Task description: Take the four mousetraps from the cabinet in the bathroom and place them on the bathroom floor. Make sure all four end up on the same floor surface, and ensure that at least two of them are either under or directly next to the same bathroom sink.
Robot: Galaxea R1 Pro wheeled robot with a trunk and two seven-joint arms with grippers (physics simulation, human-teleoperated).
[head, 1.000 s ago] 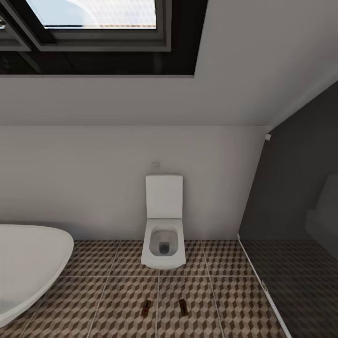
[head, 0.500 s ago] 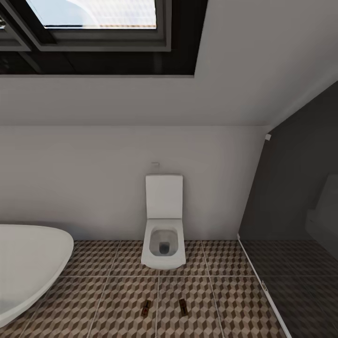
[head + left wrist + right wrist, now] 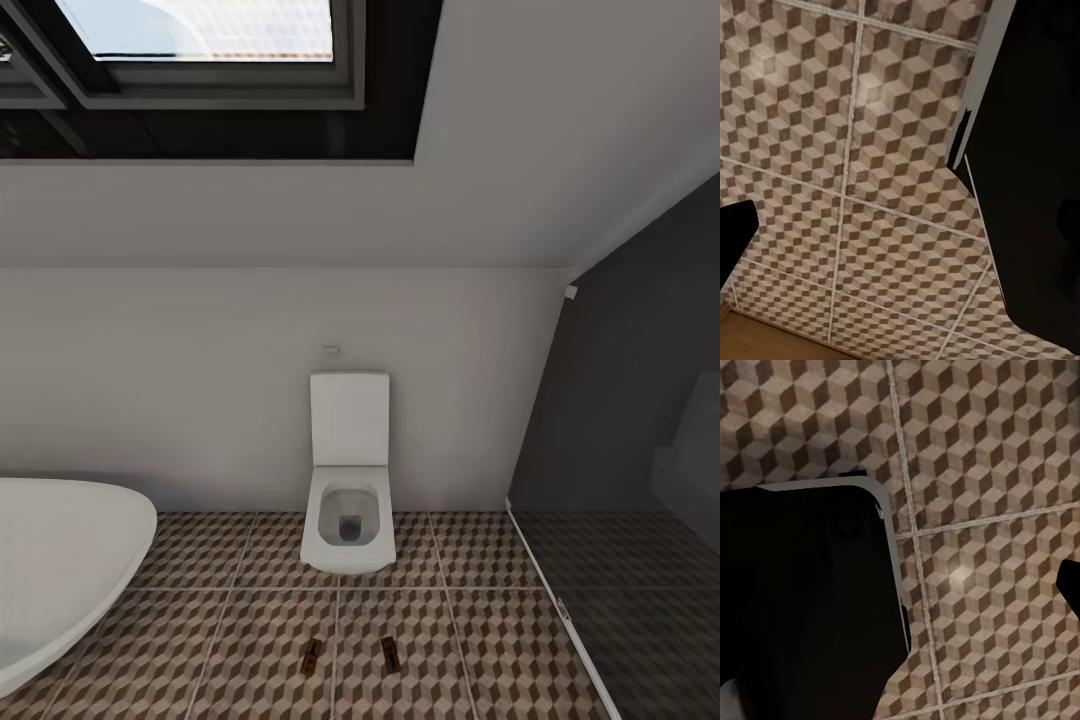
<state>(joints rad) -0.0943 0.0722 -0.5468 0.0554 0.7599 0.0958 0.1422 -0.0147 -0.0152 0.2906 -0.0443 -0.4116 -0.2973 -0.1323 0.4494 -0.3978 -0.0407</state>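
Two small brown mousetraps (image 3: 312, 657) (image 3: 389, 653) lie side by side on the cube-patterned bathroom floor (image 3: 230, 640), a short way in front of the toilet. The cabinet and the sink are out of view. My left gripper (image 3: 900, 240) hangs over bare floor tiles; one dark fingertip (image 3: 735, 240) shows at the picture's edge and nothing is between the fingers. My right gripper (image 3: 900, 592) also hangs over the tiles, one fingertip (image 3: 1069, 589) at the edge, holding nothing. My own black base with its grey rim (image 3: 802, 600) takes up much of both wrist views.
A square white toilet (image 3: 349, 500) stands against the far white wall. The white oval bathtub (image 3: 60, 560) curves in at the left. A dark glass shower screen (image 3: 620, 470) closes off the right. A skylight (image 3: 200, 40) sits in the sloped ceiling. An orange-brown wooden edge (image 3: 765, 337) borders the tiles.
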